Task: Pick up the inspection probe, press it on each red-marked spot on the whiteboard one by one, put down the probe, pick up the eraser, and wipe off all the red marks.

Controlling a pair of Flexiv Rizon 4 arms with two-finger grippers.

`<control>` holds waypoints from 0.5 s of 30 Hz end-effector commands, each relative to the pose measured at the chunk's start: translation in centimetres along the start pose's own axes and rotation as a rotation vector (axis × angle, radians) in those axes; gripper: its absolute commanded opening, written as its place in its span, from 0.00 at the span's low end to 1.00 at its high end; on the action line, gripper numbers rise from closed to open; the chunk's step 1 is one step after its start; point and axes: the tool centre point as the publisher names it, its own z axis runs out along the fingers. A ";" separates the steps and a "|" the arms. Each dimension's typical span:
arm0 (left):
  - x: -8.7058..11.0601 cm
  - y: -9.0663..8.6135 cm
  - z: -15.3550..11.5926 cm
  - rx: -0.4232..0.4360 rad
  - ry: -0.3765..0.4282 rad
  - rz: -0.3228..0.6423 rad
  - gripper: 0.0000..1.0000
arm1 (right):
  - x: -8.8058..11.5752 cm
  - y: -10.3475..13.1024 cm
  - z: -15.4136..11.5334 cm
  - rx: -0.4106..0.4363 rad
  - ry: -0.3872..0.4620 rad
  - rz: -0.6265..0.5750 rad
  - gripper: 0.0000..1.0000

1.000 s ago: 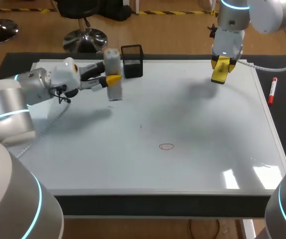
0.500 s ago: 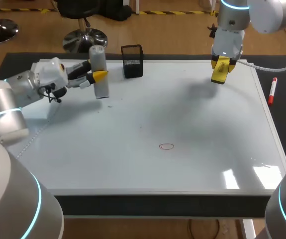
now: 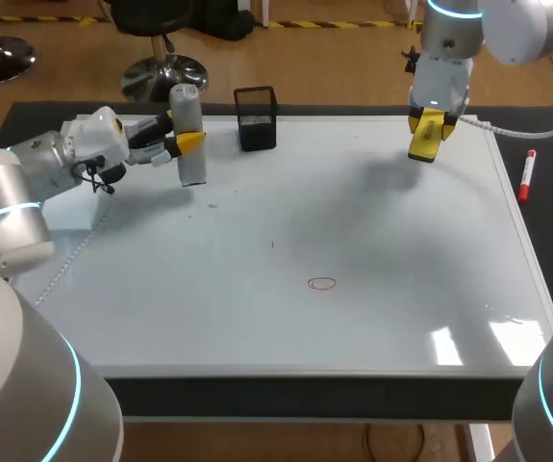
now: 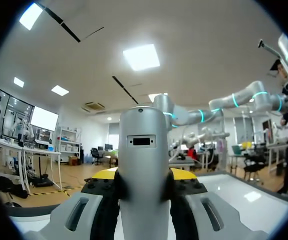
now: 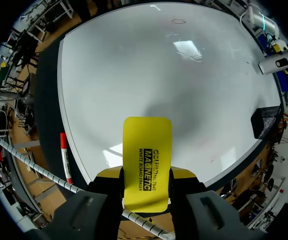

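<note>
Carrying probe (image 3: 188,120) leftward in left gripper (image 3: 188,145) | right gripper (image 5: 146,175) holds eraser (image 5: 147,145), unmoved

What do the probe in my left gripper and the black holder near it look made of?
Inspection probe: smooth silver-grey shell with a soft sheen, either metal or painted plastic; the look leaves it open. Black holder: fine wire mesh, probably metal, judging by its thin gridded walls.

We were in a robotics lab: our left arm (image 3: 12,197) and right arm (image 3: 536,24) flanked a dark table (image 3: 305,395) bearing a whiteboard (image 3: 353,221) and marker (image 3: 526,178).
</note>
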 end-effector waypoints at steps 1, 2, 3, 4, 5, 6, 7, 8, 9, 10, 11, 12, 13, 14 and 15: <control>0.2 -0.6 0.3 -0.005 0.011 0.011 0.00 | 0.0 0.0 -0.1 0.001 0.004 -0.002 0.00; 0.3 -0.7 0.4 -0.011 0.030 0.016 0.00 | 0.0 0.0 -0.1 0.001 0.004 -0.002 0.00; 0.6 -0.8 0.5 -0.023 0.033 0.019 0.00 | 0.0 0.0 -0.1 0.001 0.004 -0.002 0.00; 0.6 -0.8 0.5 -0.023 0.033 0.019 0.00 | 0.0 0.0 -0.1 0.001 0.004 -0.002 0.00; 0.6 -0.8 0.5 -0.023 0.033 0.019 0.00 | 0.0 0.0 -0.1 0.001 0.004 -0.002 0.00; 0.6 -0.8 0.5 -0.023 0.033 0.019 0.00 | 0.0 0.0 -0.1 0.001 0.004 -0.002 0.00; 0.6 -0.8 0.5 -0.023 0.033 0.019 0.00 | 0.0 0.0 -0.1 0.001 0.004 -0.002 0.00; 0.6 -0.8 0.5 -0.023 0.033 0.019 0.00 | 0.0 0.0 -0.1 0.001 0.004 -0.002 0.00; 0.6 -0.8 0.5 -0.023 0.033 0.019 0.00 | 0.0 0.0 -0.1 0.001 0.004 -0.002 0.00; 0.6 -0.8 0.5 -0.023 0.033 0.019 0.00 | 0.0 0.0 -0.1 0.001 0.004 -0.002 0.00; 0.6 -0.8 0.5 -0.023 0.033 0.019 0.00 | 0.0 0.0 -0.1 0.001 0.004 -0.002 0.00; 0.6 -0.8 0.5 -0.023 0.033 0.019 0.00 | 0.0 0.0 -0.1 0.001 0.004 -0.002 0.00; 0.6 -0.8 0.5 -0.023 0.033 0.019 0.00 | 0.0 0.0 -0.1 0.001 0.004 -0.002 0.00; 0.6 -0.8 0.5 -0.023 0.033 0.019 0.00 | 0.0 0.0 -0.1 0.001 0.004 -0.002 0.00; 0.6 -0.8 0.5 -0.023 0.033 0.019 0.00 | 0.0 0.0 -0.1 0.001 0.004 -0.002 0.00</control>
